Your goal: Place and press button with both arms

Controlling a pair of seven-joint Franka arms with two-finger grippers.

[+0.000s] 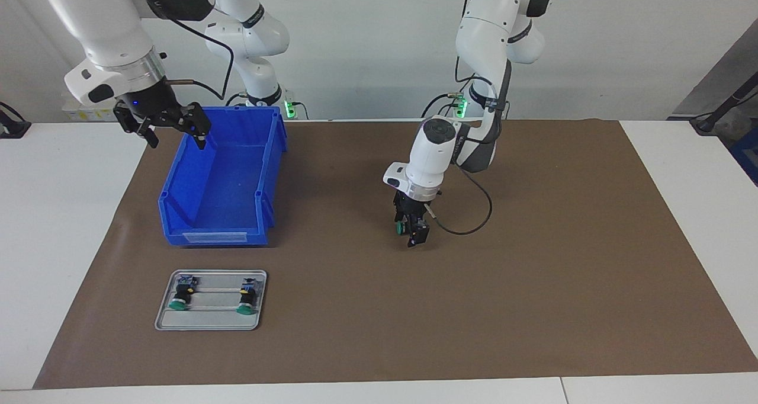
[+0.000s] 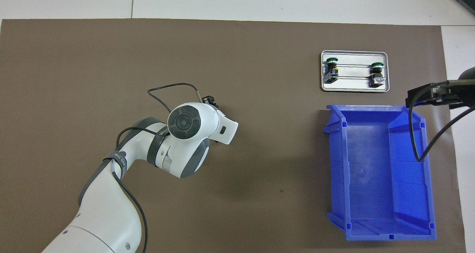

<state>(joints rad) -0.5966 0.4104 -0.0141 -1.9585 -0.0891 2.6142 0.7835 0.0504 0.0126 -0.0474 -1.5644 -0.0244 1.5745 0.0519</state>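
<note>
Left gripper (image 1: 413, 229): low over the bare middle of the brown mat (image 1: 533, 273), closing on the button (image 1: 402, 227), green cap showing at the side between the fingers. Hidden under the wrist in the overhead view.

Right gripper (image 1: 172, 125): waiting over the blue bin (image 1: 219, 185) at its rim nearest the metal tray, toward the right arm's end of the table; fingers spread apart, holding nothing.

Bin interior: nothing seen inside. Metal tray (image 1: 210, 321): on the mat, farther from the robots than the bin, carrying two other buttons (image 1: 179, 294), lying on their sides, well apart.

Step in hand, as judged: grasping of the button; placing not yet done, pressing not yet begun.

Next move, as judged: close the fingers on the button, then lift it. Then a steadying hold by one arm and a straight downward press on the cap by the other. Risk: cap sideways between the fingers, so reorientation probably needed before set-down.
</note>
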